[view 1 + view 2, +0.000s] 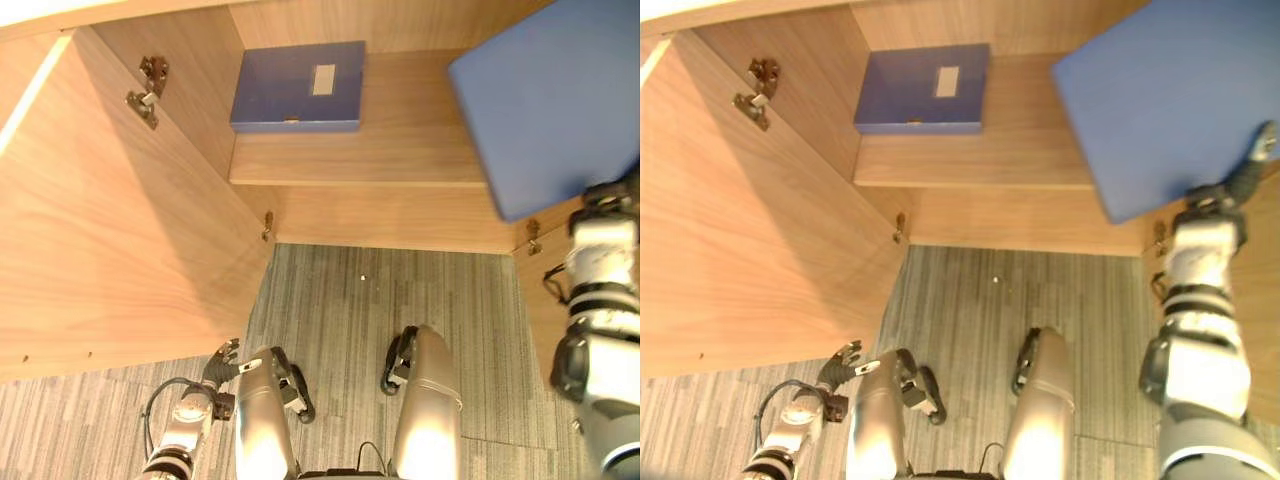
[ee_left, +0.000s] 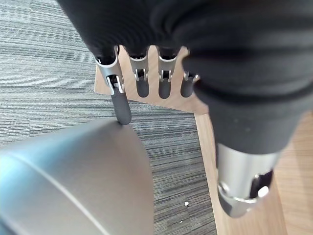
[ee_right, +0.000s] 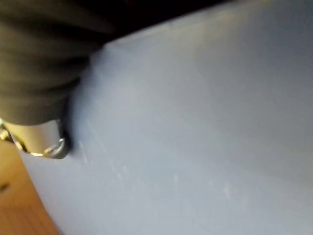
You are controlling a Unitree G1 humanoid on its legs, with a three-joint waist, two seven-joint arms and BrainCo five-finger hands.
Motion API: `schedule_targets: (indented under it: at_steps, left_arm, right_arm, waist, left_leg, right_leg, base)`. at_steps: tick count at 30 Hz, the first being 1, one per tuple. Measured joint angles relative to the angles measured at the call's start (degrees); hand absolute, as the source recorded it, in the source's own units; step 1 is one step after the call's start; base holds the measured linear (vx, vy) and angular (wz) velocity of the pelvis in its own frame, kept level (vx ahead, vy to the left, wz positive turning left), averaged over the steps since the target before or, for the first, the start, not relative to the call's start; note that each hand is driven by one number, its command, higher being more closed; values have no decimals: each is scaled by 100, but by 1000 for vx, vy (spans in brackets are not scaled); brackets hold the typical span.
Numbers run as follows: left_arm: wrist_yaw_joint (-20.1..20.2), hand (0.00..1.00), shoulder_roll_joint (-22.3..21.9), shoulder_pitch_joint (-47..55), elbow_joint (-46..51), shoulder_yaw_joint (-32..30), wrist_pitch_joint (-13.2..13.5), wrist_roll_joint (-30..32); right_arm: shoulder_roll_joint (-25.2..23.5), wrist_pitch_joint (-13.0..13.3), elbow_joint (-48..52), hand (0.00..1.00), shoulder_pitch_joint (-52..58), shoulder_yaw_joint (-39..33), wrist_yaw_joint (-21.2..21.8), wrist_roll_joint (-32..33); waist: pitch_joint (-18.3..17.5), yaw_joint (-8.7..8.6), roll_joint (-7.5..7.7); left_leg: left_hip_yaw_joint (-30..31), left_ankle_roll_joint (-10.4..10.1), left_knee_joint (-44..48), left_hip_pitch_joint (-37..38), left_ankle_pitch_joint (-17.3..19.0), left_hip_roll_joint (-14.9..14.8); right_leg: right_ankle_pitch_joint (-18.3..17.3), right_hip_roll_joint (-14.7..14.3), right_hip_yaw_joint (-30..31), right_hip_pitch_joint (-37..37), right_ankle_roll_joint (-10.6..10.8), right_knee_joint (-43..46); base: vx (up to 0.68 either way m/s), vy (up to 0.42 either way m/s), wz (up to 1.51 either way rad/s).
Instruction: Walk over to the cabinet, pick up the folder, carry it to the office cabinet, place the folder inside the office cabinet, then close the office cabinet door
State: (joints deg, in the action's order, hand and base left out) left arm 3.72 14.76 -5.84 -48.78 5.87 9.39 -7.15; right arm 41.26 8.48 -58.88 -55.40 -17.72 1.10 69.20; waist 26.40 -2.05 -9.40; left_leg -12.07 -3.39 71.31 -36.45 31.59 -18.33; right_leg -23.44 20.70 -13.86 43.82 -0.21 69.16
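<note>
Gripping the blue folder [image 1: 1160, 100] at its lower right corner, the fingers [image 1: 1261, 143] of the right hand [image 1: 1220, 205] were curled over the folder's edge, with one dark tip showing above it. In the right wrist view the blue face of the folder lay close against the hand's dark cover. The folder was held high on the right side, tilted, in the air in front of the open office cabinet [image 1: 190, 90]. It touched no shelf. Its lower corner reached down over the front edge of the shelf [image 1: 400, 150].

The left hand [image 1: 222, 362] hung low on the left side, above the grey carpet [image 1: 400, 300]. Its fingers were straight and pointed down. They held nothing, and in the left wrist view they showed in a row in front of a wooden corner.

Inside the office cabinet, a second folder [image 1: 298, 86], also blue and with a pale label on it, lay flat on the shelf at the back left, next to the side wall. It was well apart from the folder in the right hand.

The door [image 1: 110, 230] on the left stood wide open, and its inner wooden face was turned to the camera. Two metal hinges [image 1: 148, 90] sat near its upper edge, where it met the cabinet.
</note>
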Motion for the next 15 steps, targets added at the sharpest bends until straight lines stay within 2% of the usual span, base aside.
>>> schedule_targets:
  at_steps: [3, 5, 9, 12, 15]
  left_arm:
    - [13, 0, -58, 17, -88, 336, -150, 0]
    - [18, 0, -191, 96, -27, 330, -220, -147]
    - [25, 0, -219, 285, 280, 335, -240, -194]
    - [41, 0, -217, 355, 416, 341, -253, -189]
    - [51, 0, -211, 451, 578, 262, -244, -191]
  right_arm:
    - [159, -152, -286, 100, -513, -150, -98, 79]
    - [400, -311, -397, 100, -858, -540, -252, 215]
    - [615, -567, -497, 100, -1277, -806, -467, 405]
    - [701, -721, -507, 100, -1425, -738, -515, 400]
    - [796, -767, -609, 100, -1478, -514, -585, 443]
  waist:
    - [16, 77, -159]
    - [59, 215, -253]
    - [98, 302, -316]
    - [108, 334, -357]
    - [109, 376, -367]
  left_leg:
    - [-5, -32, 43, -168, -30, 25]
    - [15, -41, 112, -346, -43, 117]
    - [-38, -44, 210, -488, -45, 186]
    - [-87, -43, 276, -578, -43, 150]
    - [-122, -39, 442, -771, -38, 53]
  right_leg:
    - [-6, 68, 19, 203, -11, 99]
    - [-73, 231, -1, 389, -50, 269]
    - [-223, 497, 9, 601, -84, 559]
    - [-267, 541, -6, 712, -105, 641]
    - [-330, 568, 15, 918, -143, 820]
  base:
    - [38, 4, 2]
    - [58, -8, 20]
    - [56, -19, 18]
    - [43, -22, 1]
    - [25, -32, 3]
